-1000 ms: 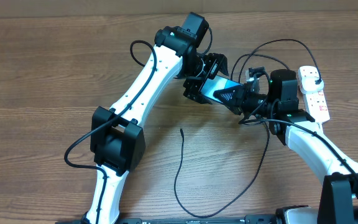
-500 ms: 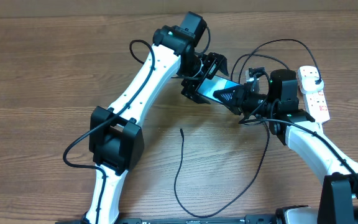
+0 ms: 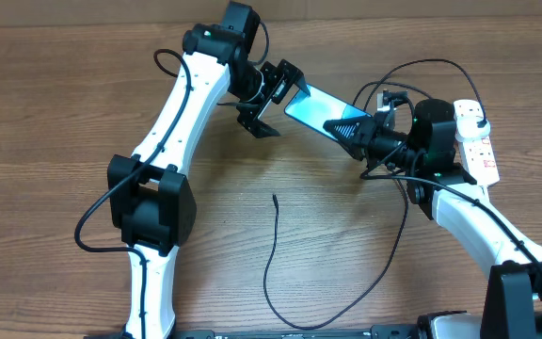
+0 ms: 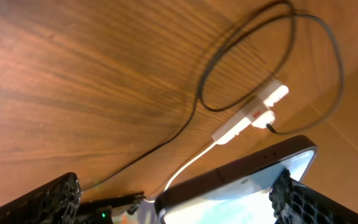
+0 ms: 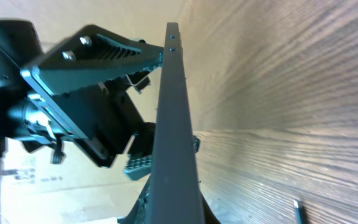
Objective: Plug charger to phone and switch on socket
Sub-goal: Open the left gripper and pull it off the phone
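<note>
Moved since the earlier frame: left arm [image 3: 172, 104] has swung further from the socket [image 3: 475, 141]. The phone [image 3: 313, 102] has shifted the same way and now shows more of its lit screen.

Table [image 3: 64, 141] — wood, carries the socket and charger cable. Right arm [image 3: 478, 221] sits just beside the socket, on its phone-facing side.

Left gripper [image 3: 273, 99]: jaws spread wide. The phone end farthest from the socket lies between them, with no contact visible in the left wrist view.

Right gripper [image 3: 354, 127]: closed on the phone's socket-side end. It holds the phone tilted and, by appearance, raised off the table.

Charger [image 3: 273, 254]: cable loops out from the socket's far end, passes under the right arm, then runs across the table. Plug head [image 3: 475, 111] appears seated in the socket. Connector tip [image 3: 274, 197] lies loose on the table, well apart from the socket — not held, not inserted.

Status, est.:
- Phone is presented.
- Charger-to-phone step not done.
- Switch step not confirmed.
- Remaining: pick up tip, insert in phone, press switch.

Not readable:
- Phone's port.
- Socket switch pos. (too small).
- Right gripper's pads, hidden behind the phone's edge in the right wrist view.
</note>
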`<state>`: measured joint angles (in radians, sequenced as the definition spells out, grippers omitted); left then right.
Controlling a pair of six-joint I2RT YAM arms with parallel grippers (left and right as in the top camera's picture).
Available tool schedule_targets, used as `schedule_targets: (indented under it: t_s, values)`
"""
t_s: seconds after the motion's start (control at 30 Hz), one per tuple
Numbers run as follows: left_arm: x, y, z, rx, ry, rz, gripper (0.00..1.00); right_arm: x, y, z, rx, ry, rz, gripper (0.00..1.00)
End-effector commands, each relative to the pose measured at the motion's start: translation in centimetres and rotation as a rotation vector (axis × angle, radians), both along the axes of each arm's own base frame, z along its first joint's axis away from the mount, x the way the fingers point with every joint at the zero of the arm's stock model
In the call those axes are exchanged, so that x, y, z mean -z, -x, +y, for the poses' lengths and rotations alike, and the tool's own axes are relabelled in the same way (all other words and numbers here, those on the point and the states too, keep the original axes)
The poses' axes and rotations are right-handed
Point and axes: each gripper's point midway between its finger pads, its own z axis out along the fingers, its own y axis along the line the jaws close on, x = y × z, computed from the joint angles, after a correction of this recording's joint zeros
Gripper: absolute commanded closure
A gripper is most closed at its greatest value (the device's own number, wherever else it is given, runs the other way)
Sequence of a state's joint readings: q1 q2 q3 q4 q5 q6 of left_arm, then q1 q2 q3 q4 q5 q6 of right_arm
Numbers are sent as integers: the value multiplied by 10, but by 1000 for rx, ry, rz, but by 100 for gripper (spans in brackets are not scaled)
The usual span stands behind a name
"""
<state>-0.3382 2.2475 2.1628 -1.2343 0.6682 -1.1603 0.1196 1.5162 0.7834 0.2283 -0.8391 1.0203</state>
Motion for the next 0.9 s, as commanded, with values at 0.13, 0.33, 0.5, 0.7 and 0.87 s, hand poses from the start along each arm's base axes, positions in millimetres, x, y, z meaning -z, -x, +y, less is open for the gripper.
schedule_targets:
  t_s: [0.13, 0.33, 0.5, 0.7, 0.87]
  values:
    - [-75, -27, 6, 39, 89, -326, 0, -28, -17, -3, 92, -106, 16, 96]
    - [-121, -47, 2, 15, 154, -511, 0, -37, -23, -5, 150, -198, 93, 96]
    - [-132, -56, -2, 13, 174, -578, 0, -53, -29, -6, 200, -325, 171, 96]
    - [-134, -58, -3, 0, 182, -576, 0, -76, -37, -10, 254, -486, 242, 96]
    - [-136, -60, -10, -32, 182, -572, 0, -82, -40, -12, 287, -587, 337, 96]
